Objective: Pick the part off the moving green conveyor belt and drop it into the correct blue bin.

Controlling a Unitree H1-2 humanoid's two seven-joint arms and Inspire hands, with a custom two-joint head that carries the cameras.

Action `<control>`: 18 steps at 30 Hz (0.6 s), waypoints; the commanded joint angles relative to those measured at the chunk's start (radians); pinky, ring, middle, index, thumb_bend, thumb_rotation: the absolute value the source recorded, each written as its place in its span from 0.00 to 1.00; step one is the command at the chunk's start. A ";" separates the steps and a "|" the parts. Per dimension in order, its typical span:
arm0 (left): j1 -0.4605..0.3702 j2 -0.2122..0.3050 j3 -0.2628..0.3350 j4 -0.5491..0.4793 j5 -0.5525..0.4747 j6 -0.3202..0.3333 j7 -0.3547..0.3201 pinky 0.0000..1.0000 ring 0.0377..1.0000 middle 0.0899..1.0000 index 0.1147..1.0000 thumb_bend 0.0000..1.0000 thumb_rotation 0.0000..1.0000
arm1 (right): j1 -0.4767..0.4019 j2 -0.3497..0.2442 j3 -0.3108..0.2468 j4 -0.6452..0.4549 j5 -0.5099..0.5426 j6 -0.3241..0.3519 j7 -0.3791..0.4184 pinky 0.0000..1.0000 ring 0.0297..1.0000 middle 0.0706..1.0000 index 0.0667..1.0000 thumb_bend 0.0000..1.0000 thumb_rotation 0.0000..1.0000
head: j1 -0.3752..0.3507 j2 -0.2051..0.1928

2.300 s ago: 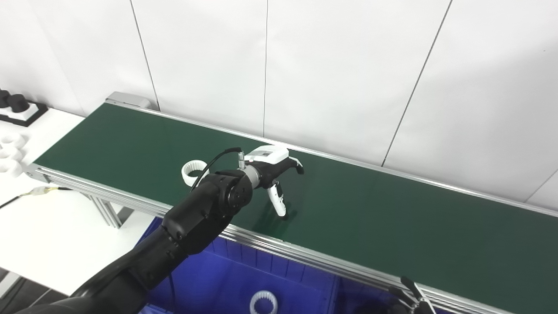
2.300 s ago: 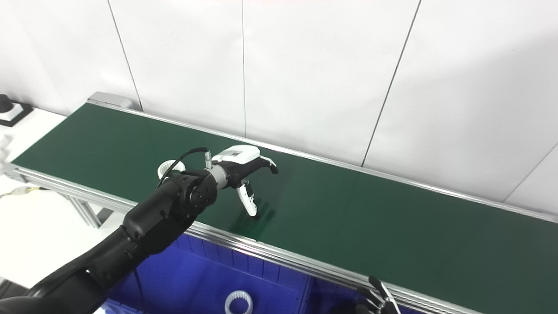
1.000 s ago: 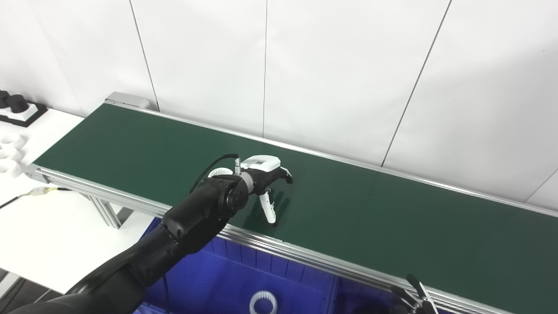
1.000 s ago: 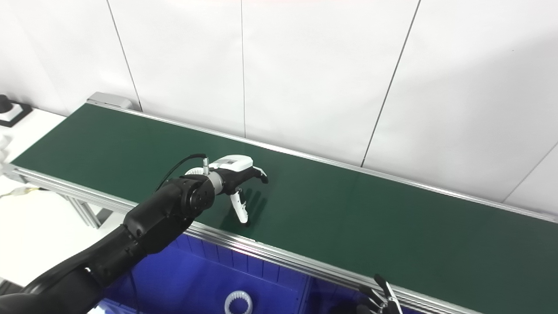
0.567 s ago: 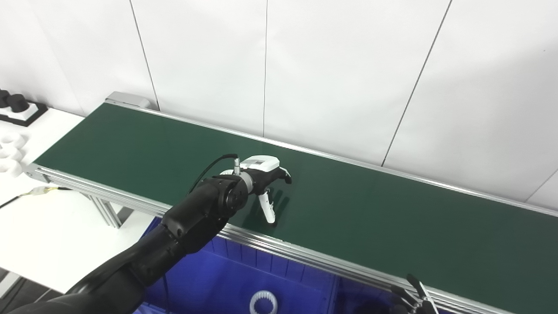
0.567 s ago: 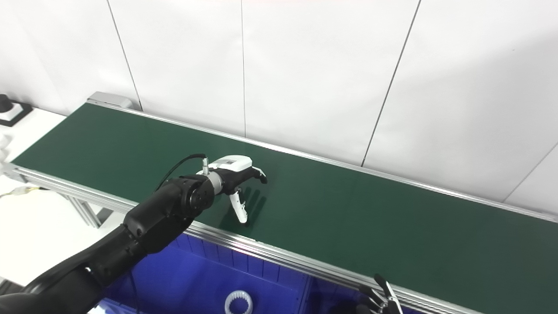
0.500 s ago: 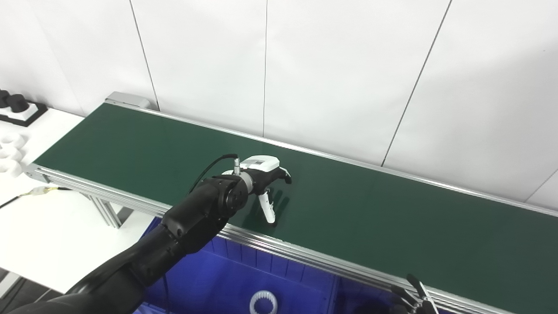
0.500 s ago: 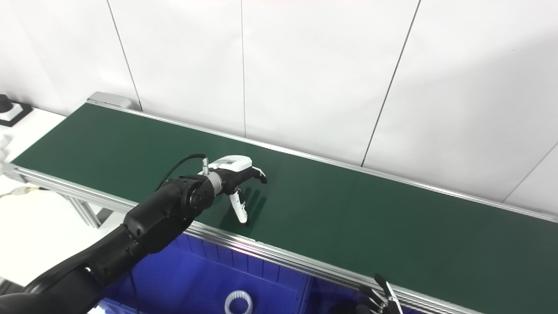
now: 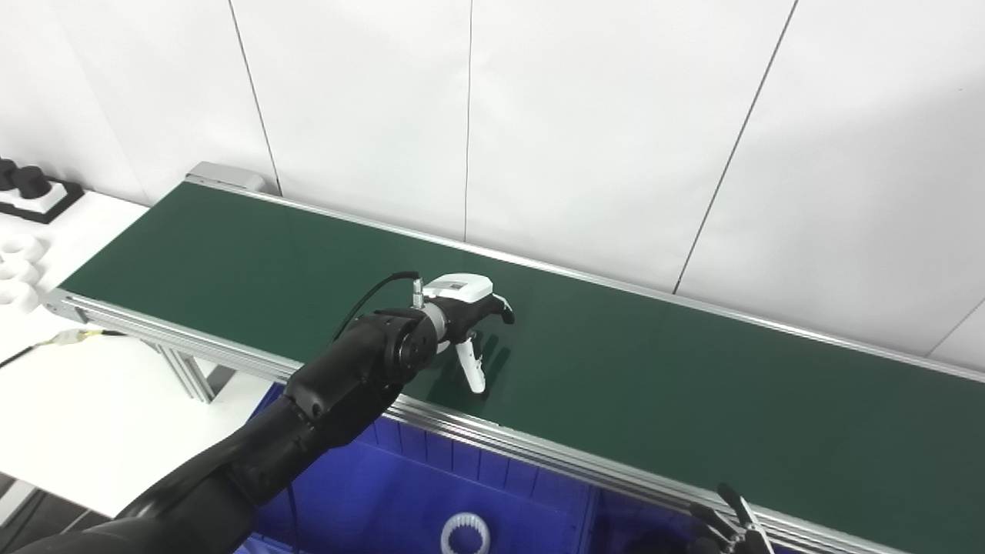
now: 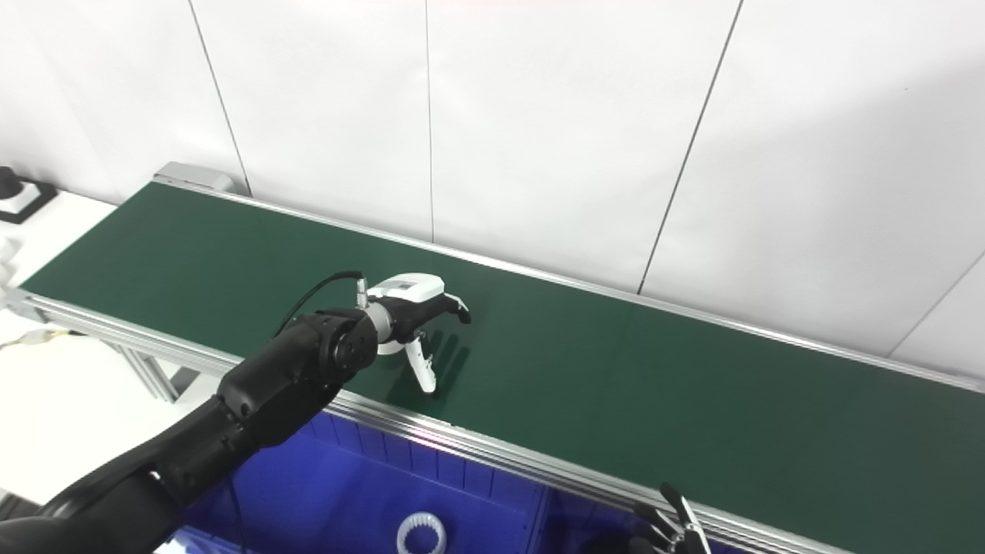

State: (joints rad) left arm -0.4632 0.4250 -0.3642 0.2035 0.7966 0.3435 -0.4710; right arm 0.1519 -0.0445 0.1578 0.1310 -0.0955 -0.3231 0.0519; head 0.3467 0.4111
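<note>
Green belt [image 9: 654,385]: left hand [image 9: 469,323] hides ring part [image 10: 391,348]; orientation unclear.

The conveyor belt [image 9: 692,385] runs from far left to near right, directly before the wall [image 9: 600,123]. The left hand [image 9: 469,308] is over the belt's middle. A bin [image 9: 400,492] sits below the belt's near edge, with a ring [image 9: 465,534] inside. A table [image 9: 69,400] lies left.

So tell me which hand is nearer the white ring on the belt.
Left. The left hand is right over the white ring on the belt; the right hand sits below the belt's near edge.
</note>
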 commanded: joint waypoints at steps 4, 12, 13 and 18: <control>-0.044 0.024 0.006 -0.005 0.003 -0.013 0.029 0.91 0.88 0.89 0.81 0.85 0.00 | -0.008 0.007 -0.003 -0.021 0.012 -0.029 0.004 0.65 0.73 0.76 0.90 0.38 0.62 | 0.000 0.002; -0.039 0.026 0.003 0.000 0.005 -0.015 0.035 0.90 0.88 0.89 0.81 0.85 0.00 | -0.003 0.006 -0.002 -0.026 0.009 -0.029 0.005 0.66 0.73 0.76 0.90 0.38 0.62 | -0.002 0.004; -0.038 0.026 0.004 0.002 0.004 -0.016 0.039 0.91 0.88 0.89 0.81 0.85 0.00 | -0.003 0.006 -0.002 -0.026 0.006 -0.030 0.003 0.65 0.73 0.76 0.90 0.39 0.63 | -0.002 0.004; -0.034 0.028 -0.002 0.005 0.013 -0.012 0.045 0.91 0.87 0.88 0.81 0.85 0.00 | 0.001 0.006 -0.002 -0.038 0.003 -0.021 0.003 0.65 0.72 0.76 0.90 0.38 0.64 | 0.000 0.009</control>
State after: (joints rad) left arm -0.4631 0.4261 -0.3667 0.2235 0.7980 0.3435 -0.4504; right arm 0.1538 -0.0446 0.1580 0.1293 -0.0963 -0.3231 0.0546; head 0.3451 0.4188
